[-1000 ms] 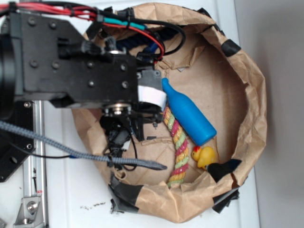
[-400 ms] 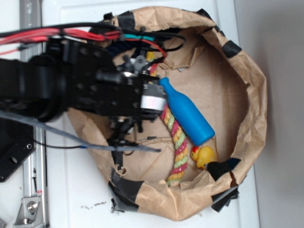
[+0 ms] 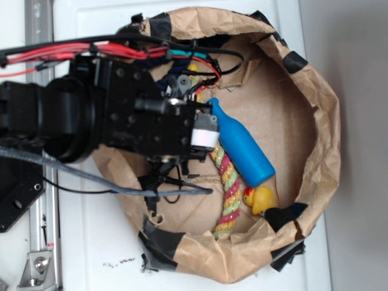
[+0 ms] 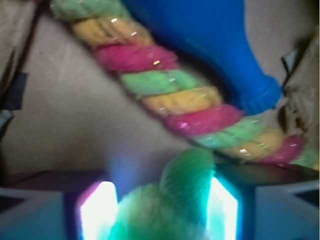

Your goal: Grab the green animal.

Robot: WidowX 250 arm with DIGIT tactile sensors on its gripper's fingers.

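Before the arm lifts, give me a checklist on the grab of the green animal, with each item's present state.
1. Green animal sits between the gripper fingers: ok, its fuzzy body fills the gap in the wrist view.
2. Fingers actually pressing on it: cannot tell, the view is blurred and the contact is not clear.
3. Twisted rope clear of the fingers: ok, it lies just beyond the toy's tip.
4. Blue bottle clear of the gripper: ok, its cap end lies beyond the rope in the wrist view.
5. Yellow duck out of the way: ok, far down by the paper bag's rim.
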